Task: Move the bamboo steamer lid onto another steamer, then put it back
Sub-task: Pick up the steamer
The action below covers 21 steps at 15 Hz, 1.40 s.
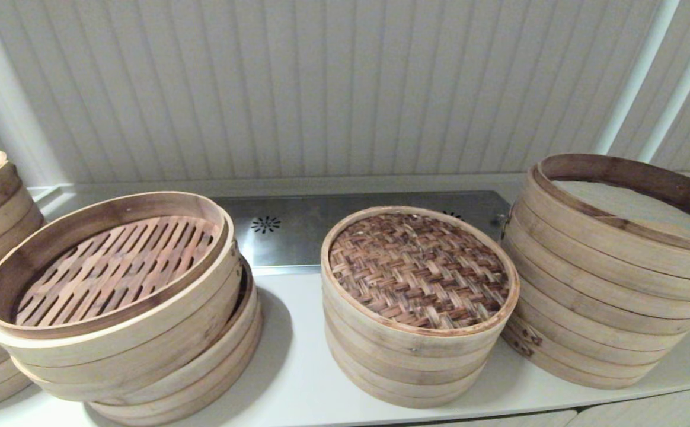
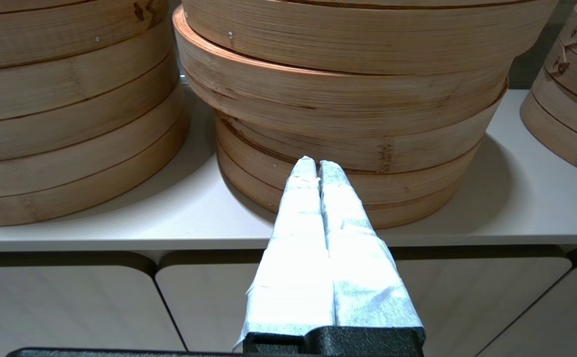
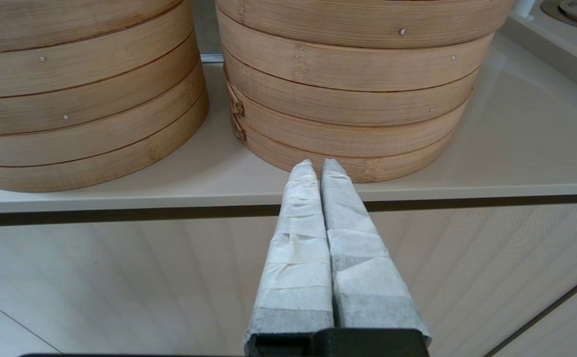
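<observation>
**Sitting parked: both arms low, lid not yet touched**

Resting on the short middle steamer (image 1: 407, 356), the bamboo steamer lid (image 1: 419, 270) is lying flat, woven top up, pale rim seated all round. Another steamer (image 1: 612, 279), the tall wide stack w/ dark rim, is standing just beside it on the robot's right, sides nearly touching, top open.

Neither arm is showing in head view. The left gripper (image 2: 317, 166) is pointing level forward in front of the counter (image 1: 297, 367) edge, wrapped fingers pressed together, nothing between them, facing the slatted-floor basket stack (image 1: 123, 308). The right gripper (image 3: 318, 166) is pointing likewise nearly level forward, fingers together and empty, aimed at the base of the tall stack, w/ the lid's steamer just beside that in its view.

Key relation: lid is lying up and fwd of both claws, towards the robot's left of the right gripper's line. Lid is round, so no long axis to align. Judging the right arm nearer to both lid and target, so likelier for the lift; it'd need to rise, open, and grip the rim. Transfer is running sideways to the right and upward, as the target rim is sitting higher.
</observation>
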Available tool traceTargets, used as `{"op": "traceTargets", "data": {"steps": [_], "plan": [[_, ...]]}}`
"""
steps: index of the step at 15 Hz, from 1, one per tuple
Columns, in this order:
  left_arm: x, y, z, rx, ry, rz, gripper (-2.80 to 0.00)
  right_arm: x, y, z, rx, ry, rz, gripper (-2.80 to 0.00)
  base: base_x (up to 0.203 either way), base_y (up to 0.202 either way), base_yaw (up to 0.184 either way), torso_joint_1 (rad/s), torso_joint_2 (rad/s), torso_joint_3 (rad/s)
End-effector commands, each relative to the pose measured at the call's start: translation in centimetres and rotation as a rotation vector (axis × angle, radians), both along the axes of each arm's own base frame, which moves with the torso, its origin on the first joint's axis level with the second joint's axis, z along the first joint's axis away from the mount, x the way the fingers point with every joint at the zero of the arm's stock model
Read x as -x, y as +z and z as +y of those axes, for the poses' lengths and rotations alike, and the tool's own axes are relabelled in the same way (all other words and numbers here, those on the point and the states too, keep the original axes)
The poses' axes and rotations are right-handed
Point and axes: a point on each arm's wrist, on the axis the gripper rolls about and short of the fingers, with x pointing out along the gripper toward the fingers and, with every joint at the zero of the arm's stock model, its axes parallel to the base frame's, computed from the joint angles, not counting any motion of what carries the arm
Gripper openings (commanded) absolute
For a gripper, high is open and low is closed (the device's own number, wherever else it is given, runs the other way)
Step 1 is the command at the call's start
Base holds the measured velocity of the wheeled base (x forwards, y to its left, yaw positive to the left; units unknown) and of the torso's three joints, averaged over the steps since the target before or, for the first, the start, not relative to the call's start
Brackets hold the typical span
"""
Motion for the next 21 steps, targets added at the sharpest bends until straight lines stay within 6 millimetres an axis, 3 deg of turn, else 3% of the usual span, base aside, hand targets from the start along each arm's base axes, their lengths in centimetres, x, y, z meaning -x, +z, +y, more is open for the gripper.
{"op": "traceTargets", "data": {"steps": [1,12,16,21], "plan": [[0.0,0.0,0.0,0.001,0.0,-0.001,-2.8,0.0,0.0,0.0,0.0,0.001,0.002,-2.8,0.0,0.0,0.0,0.0,0.0,0.0],[0.0,0.0,0.0,0.001,0.0,0.001,-2.8,0.4,0.9,0.0,0.024,-0.004,0.004,-2.8,0.0,0.0,0.0,0.0,0.0,0.0],[0.0,0.0,0.0,0.001,0.0,0.0,-2.8,1.3,5.5,0.0,0.028,0.01,-0.001,-2.8,0.0,0.0,0.0,0.0,0.0,0.0],[0.0,0.0,0.0,0.001,0.0,-0.001,-2.8,-2.0,12.1,0.2,0.022,0.095,0.093,-2.8,0.0,0.0,0.0,0.0,0.0,0.0]]}}
